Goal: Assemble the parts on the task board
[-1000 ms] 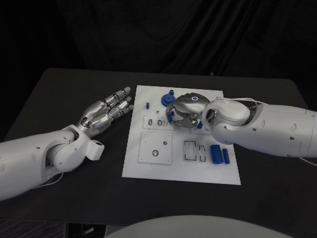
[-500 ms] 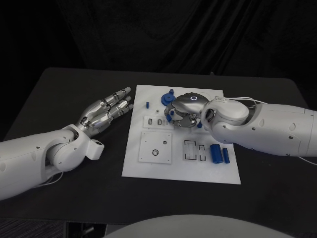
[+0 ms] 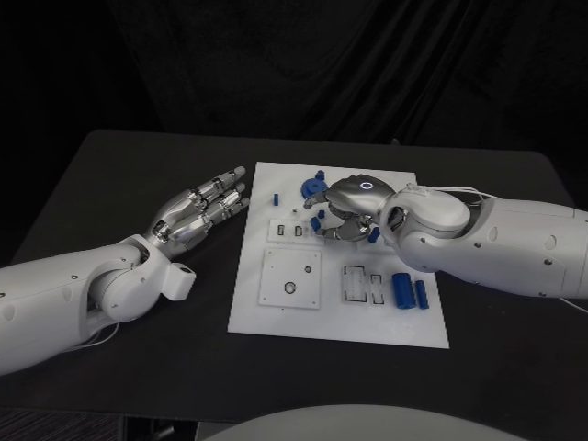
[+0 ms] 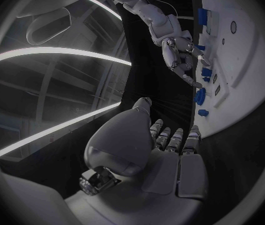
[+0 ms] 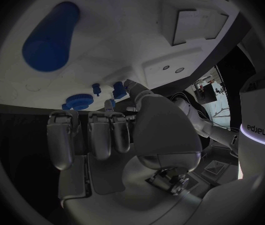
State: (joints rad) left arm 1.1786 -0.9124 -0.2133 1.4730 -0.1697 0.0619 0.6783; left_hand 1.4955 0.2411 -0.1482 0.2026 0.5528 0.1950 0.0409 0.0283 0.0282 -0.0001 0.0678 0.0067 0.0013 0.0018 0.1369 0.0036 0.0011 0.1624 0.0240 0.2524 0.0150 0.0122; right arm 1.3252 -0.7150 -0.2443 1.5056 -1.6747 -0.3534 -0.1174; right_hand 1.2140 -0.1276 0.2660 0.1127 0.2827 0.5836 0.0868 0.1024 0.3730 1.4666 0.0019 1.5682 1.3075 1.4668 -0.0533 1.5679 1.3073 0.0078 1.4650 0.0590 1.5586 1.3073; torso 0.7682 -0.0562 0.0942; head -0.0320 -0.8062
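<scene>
The right hand (image 3: 344, 209) hovered over the task board's (image 3: 341, 322) far edge, its grip hidden; the left hand (image 3: 198, 209) lay released alongside, apparently waiting.

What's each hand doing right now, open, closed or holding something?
Left hand: open, fingers spread, beside the task board, holding nothing.
Right hand: over the board's blue parts; cannot tell whether it holds one.

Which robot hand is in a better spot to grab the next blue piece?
Probably the right robot hand: it hovers over the task board, right by the small blue parts. The left robot hand lies open beside the board, off it.
</scene>
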